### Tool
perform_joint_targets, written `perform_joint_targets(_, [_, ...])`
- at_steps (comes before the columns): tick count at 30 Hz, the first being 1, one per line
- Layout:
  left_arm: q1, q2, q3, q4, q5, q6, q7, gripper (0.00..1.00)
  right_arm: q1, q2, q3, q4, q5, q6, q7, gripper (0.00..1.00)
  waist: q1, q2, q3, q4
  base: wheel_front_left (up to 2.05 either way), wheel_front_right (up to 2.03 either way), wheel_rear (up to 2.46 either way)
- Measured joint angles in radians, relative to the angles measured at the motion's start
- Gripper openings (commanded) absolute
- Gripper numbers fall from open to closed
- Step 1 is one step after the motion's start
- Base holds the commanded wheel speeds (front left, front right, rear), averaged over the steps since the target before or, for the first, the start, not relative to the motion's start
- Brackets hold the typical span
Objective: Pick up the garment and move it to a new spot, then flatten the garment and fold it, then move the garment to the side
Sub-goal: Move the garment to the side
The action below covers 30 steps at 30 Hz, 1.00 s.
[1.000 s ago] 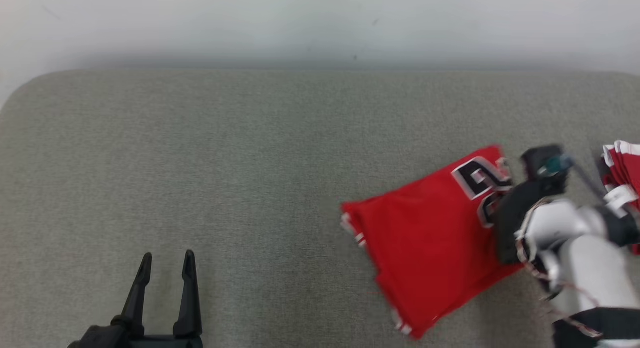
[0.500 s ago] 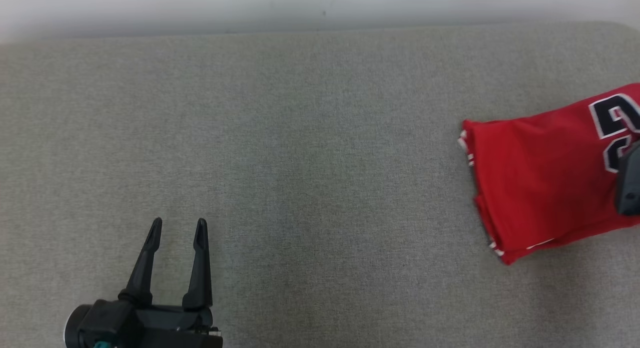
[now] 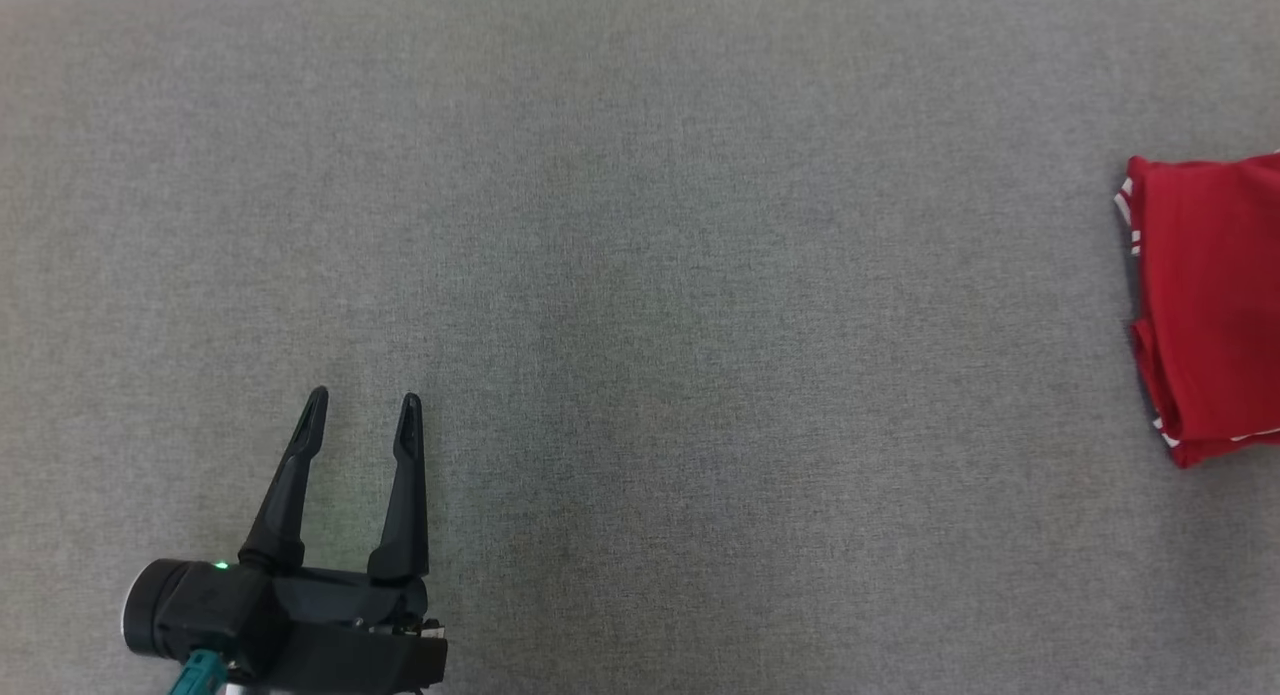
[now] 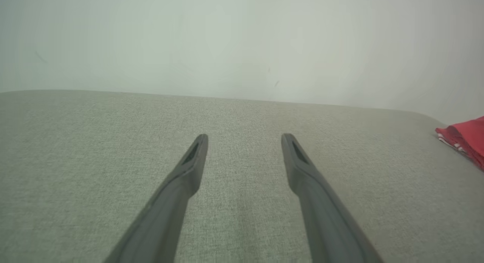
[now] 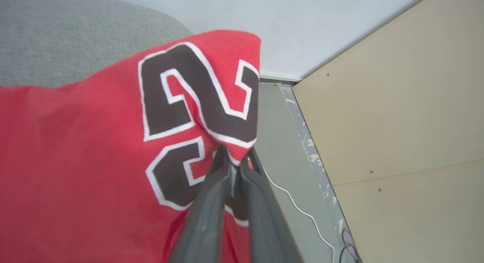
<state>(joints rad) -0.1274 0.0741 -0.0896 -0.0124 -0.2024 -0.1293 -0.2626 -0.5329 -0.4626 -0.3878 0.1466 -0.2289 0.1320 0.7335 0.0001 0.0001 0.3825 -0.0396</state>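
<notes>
The garment is a folded red jersey with white trim, cut off by the right edge of the head view. In the right wrist view the garment shows black numerals outlined in white, and my right gripper is shut on its edge, which hangs past the end of the grey cushion. A red corner of the garment lies far right in the left wrist view. My left gripper hovers open at the lower left of the cushion, well away from the jersey; the left gripper holds nothing.
A pale wall runs behind the cushion. Beyond the cushion's end, the right wrist view shows a grey floor, a beige panel and a thin white cable.
The head camera has swung left and down, so the jersey now sits at the right edge and the right arm has left the picture. The left gripper stays open.
</notes>
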Motion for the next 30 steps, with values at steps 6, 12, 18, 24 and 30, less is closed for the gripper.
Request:
perform_joint_targets(6, [-0.022,0.013,-0.028,-0.003,0.000,0.000,0.000,1.00,-0.023,-0.044,-0.051,0.096,-0.054,0.000,-0.098,0.00,0.0001,0.0001,0.039,0.006,0.00,0.00,0.00])
perform_joint_targets(12, [-0.030,0.028,-0.031,-0.008,0.000,0.000,0.000,1.00,-0.025,-0.061,-0.088,0.128,-0.126,0.000,-0.172,0.00,0.0000,0.0000,0.060,0.012,0.00,0.00,0.00])
perform_joint_targets(18, [-0.037,0.037,-0.029,-0.023,0.019,-0.002,0.000,1.00,0.005,-0.029,-0.121,0.125,-0.140,0.000,-0.220,1.00,0.0000,0.0000,0.068,-0.001,0.00,0.00,0.00])
perform_joint_targets(24, [-0.040,0.039,-0.032,-0.068,0.021,-0.002,0.000,1.00,0.044,0.009,-0.123,0.087,-0.132,0.000,-0.248,1.00,0.0000,0.0000,0.057,-0.012,0.00,0.00,0.00])
perform_joint_targets(30, [-0.011,0.021,-0.021,-0.092,0.001,-0.002,0.000,1.00,0.046,-0.003,-0.063,0.154,-0.040,0.000,-0.368,1.00,-0.0001,-0.0001,0.000,-0.013,0.00,0.00,0.00])
